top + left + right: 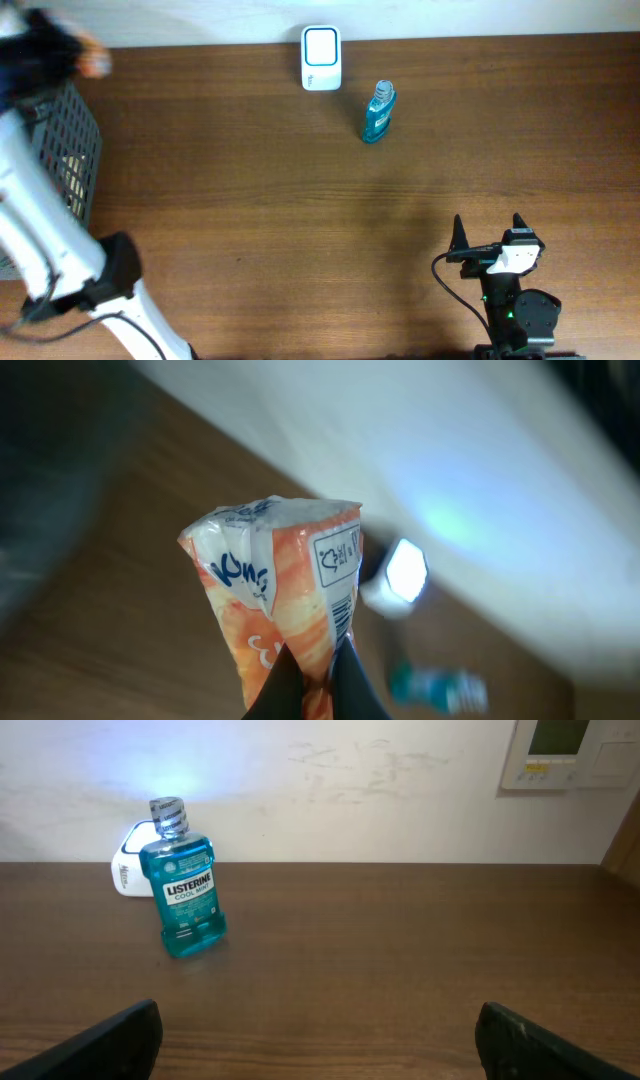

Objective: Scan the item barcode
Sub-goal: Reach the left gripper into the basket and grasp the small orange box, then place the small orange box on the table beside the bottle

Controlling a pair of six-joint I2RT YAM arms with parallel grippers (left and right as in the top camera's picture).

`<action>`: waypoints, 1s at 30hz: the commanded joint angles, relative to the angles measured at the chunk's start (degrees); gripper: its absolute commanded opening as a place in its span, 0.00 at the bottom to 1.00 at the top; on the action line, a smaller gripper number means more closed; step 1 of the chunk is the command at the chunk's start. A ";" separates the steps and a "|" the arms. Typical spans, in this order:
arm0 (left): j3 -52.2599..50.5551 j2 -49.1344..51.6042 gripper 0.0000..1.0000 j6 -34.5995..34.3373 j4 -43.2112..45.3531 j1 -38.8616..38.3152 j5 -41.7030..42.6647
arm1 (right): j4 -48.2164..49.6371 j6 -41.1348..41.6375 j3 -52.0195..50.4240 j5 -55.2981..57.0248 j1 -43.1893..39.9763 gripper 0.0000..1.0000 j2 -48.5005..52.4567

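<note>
This is looking like a robotics test room posing as a shop checkout. A wood-grain worktop [300, 220] is butting against a bare, scuffed white wall [380, 800], where a control panel [570, 752] is hanging. A small white scanner [321, 58] is sitting at the back edge, glowing bluish, with a retail bottle of blue mouthwash [378, 112] standing near it. A dark mesh basket [75, 150] is sitting at the left end, and a robot arm [515, 300] is standing at the front edge

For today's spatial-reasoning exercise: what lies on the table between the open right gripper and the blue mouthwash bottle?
Nothing: in the right wrist view only bare brown table stretches from the right gripper to the mouthwash bottle.
</note>
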 commanded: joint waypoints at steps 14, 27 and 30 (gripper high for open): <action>-74.73 0.81 0.08 3.67 61.00 -41.00 -19.23 | -0.13 -0.13 -0.50 0.28 0.31 0.99 -0.37; -55.80 -14.86 0.92 12.39 43.67 -31.91 -28.79 | -0.13 -0.13 -0.50 0.28 0.31 0.99 -0.37; -52.94 -21.86 0.88 12.92 42.38 -17.94 -38.49 | -0.13 -0.13 -0.50 0.28 0.31 0.99 -0.37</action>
